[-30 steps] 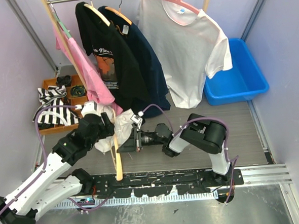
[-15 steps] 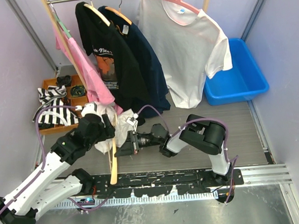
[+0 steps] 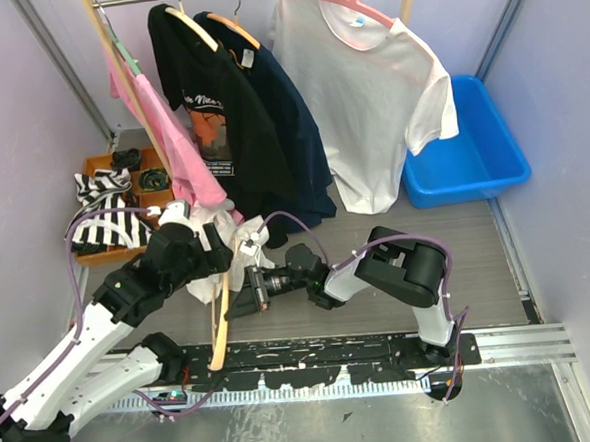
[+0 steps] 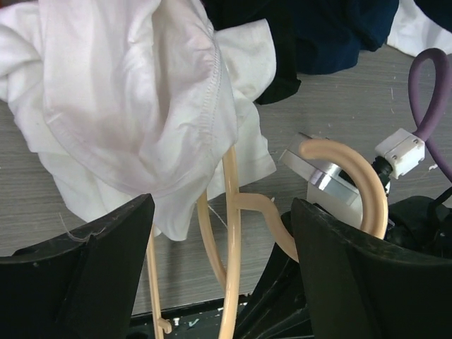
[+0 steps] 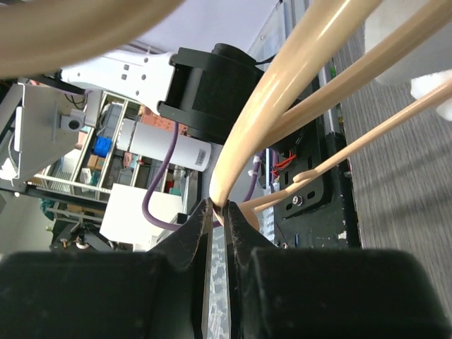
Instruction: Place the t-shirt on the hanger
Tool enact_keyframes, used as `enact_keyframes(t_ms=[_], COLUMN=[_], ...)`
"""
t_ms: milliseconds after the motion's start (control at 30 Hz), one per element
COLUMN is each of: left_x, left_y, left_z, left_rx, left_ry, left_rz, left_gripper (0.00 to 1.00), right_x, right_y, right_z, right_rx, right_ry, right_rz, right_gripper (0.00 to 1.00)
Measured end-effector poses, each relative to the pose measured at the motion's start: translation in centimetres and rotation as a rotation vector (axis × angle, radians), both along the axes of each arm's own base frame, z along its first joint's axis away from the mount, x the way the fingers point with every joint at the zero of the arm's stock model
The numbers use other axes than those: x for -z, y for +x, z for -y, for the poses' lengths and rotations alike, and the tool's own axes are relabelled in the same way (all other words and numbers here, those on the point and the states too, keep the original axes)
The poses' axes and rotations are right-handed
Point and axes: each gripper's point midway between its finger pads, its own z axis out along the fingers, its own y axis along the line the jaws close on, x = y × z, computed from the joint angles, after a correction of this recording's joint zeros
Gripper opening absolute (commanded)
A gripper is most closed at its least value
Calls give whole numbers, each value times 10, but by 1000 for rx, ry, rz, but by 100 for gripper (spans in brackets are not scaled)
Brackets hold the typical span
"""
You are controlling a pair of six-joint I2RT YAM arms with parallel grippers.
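Note:
The white t-shirt (image 3: 245, 252) is bunched on the table by my left gripper (image 3: 215, 261). In the left wrist view the t-shirt (image 4: 134, 92) lies just past the fingertips. The left gripper (image 4: 222, 282) is open, its jaws wide apart either side of the light beige hanger (image 4: 232, 233). The hanger (image 3: 221, 321) slants from the shirt towards the near edge. My right gripper (image 3: 244, 296) is shut on the hanger; in the right wrist view the right gripper (image 5: 224, 212) pinches the hanger's bar (image 5: 282, 92).
A clothes rail at the back carries a pink shirt (image 3: 175, 148), a black shirt (image 3: 218, 115), a navy shirt (image 3: 289, 121) and a white t-shirt on a pink hanger (image 3: 367, 86). A blue bin (image 3: 471, 150) stands at the right. An orange tray with striped cloth (image 3: 109, 207) stands at the left.
My right gripper has moved left and nearer with the hanger, whose near end has swung left. My left gripper has shifted slightly by the shirt.

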Motion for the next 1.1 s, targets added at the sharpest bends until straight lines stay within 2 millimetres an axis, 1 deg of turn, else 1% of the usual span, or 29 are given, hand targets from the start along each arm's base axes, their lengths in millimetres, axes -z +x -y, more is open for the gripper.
enact_keyframes(t_ms=[200, 300, 367, 567, 633, 700, 1000, 1100], left_x=[13, 13, 7, -30, -39, -44, -33, -31], left_y=[1, 0, -3, -17, -19, -21, -43, -45], left_z=[9, 7, 3, -13, -15, -15, -23, -25], left_rx=[37, 42, 36, 20, 23, 30, 72, 71], left_ry=[28, 34, 22, -59, -66, -71, -50, -38], left_rz=[-49, -50, -29, 87, 94, 95, 33, 17], left_gripper=[81, 83, 84, 84, 83, 80, 75, 75], right_x=[4, 6, 6, 0, -1, -1, 2, 0], right_y=[-2, -3, -3, -3, -3, -2, -4, -4], right_z=[-1, -2, -3, -6, -7, -8, -7, -7], right_rx=[-20, -32, -39, -52, -56, -60, -80, -86], right_ry=[-35, -50, -54, -53, -55, -58, -90, -94], right_rz=[3, 2, 4, 25, 30, 36, 49, 56], right_gripper=[1, 1, 1, 1, 1, 1, 1, 1])
